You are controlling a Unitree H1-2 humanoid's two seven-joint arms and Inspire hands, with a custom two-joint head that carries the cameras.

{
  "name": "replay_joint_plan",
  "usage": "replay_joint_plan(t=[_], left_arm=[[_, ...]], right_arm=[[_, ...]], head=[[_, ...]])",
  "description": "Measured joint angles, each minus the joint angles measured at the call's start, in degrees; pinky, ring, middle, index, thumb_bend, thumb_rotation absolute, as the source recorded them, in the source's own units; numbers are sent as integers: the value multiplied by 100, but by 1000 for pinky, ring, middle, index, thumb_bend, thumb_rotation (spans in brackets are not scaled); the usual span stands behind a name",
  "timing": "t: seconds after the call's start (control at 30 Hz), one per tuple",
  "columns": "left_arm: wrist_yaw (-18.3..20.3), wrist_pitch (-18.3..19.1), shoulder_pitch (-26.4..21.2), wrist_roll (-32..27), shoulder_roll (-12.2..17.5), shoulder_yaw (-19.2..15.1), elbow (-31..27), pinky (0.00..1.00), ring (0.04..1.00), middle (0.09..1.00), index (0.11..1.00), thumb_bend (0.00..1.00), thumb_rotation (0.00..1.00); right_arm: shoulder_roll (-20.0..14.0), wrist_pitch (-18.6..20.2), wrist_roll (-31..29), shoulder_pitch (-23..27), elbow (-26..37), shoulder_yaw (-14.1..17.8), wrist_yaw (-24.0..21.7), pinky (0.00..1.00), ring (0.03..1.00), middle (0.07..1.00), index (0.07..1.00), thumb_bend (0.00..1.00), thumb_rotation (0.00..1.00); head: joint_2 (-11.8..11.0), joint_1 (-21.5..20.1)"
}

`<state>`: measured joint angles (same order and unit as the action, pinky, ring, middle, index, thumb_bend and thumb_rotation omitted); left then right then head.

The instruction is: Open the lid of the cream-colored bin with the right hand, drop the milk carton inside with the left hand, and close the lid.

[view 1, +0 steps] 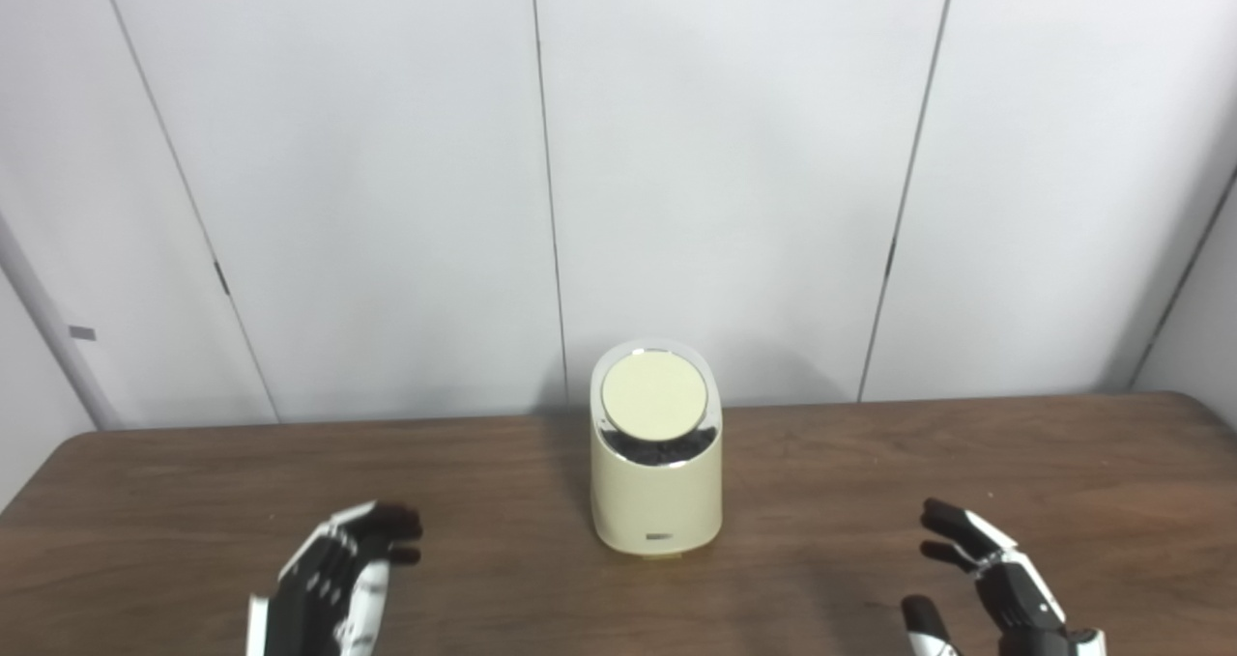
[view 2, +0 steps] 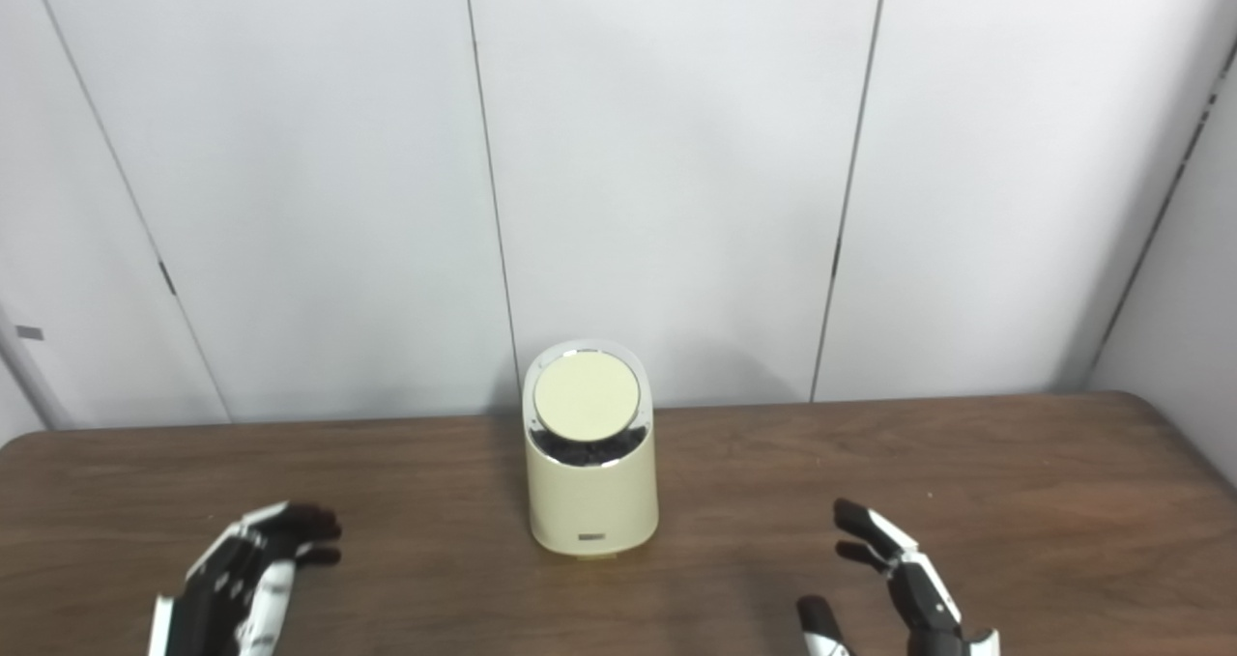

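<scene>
- Cream-colored bin [view 1: 656,482]: stands upright at the middle of the table [view 1: 193,482], toward its far edge and just before the wall; from our seat it lies at 12 o'clock.
- Lid [view 1: 653,394]: a round disc tilted toward us, with a dark gap showing under its lower rim at 6 o'clock. We cannot tell whether it counts as fully closed or partly raised.
- Milk carton: we see none in either view. No carton on the table, none in either hand. Whether it already lies in the bin is hidden.
- Left hand [view 1: 338,574]: at 7 o'clock of the bin, well apart from it, low over the table, back turned up, fingers loosely curled and spread, grasping nothing.
- Right hand [view 1: 986,584]: at 5 o'clock of the bin, well apart, palm turned inward, fingers and thumb spread wide, grasping nothing.
- Step in hand, as we judge it: the right hand's reach for the lid, unless the carton is already inside and only closing remains.
- Advice, right hand: we would come in from 3 o'clock, above the rim, and work the lid's edge with fingertips, pressing lightly; the bin looks light and may slide or tip backward.
- Advice, left hand: we would keep it clear at 7 o'clock until the carton is located.
</scene>
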<state>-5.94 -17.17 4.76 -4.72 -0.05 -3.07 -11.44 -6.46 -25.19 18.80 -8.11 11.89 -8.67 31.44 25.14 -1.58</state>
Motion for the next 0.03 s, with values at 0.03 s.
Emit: replay_joint_plan(t=[0.03], left_arm=[[26,-51,82,-34,3,3,-7,633,697,702,688,214,507]], right_arm=[[6,0,-40,-7,-37,12,-68,672,761,763,723,253,403]], head=[[0,-9]])
